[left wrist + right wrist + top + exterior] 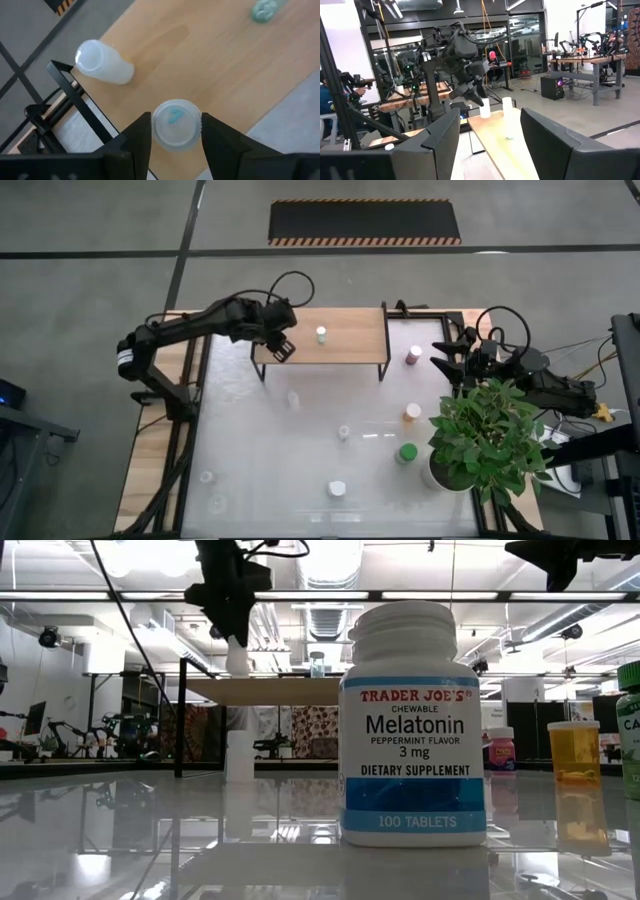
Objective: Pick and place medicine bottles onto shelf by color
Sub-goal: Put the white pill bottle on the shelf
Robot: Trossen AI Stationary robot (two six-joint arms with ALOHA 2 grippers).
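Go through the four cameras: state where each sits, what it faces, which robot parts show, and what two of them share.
High view: overhead, straight down on the table; both arms show.
Low view: at tabletop height, facing a Melatonin bottle and the room; arms hang from above.
Left wrist view: above the shelf; left gripper clasps a white bottle.
Right wrist view: right gripper open, facing the shelf and the left arm.
Shared: both wrist views show the shelf.

Shelf crowded at its left end, open on the right

On the shelf [345,340], a white bottle [104,63] and the left gripper [281,346] fill the left end; beyond the mid bottle [321,335] the board is bare. The plant [485,435] blocks the surface's [260,430] right edge.
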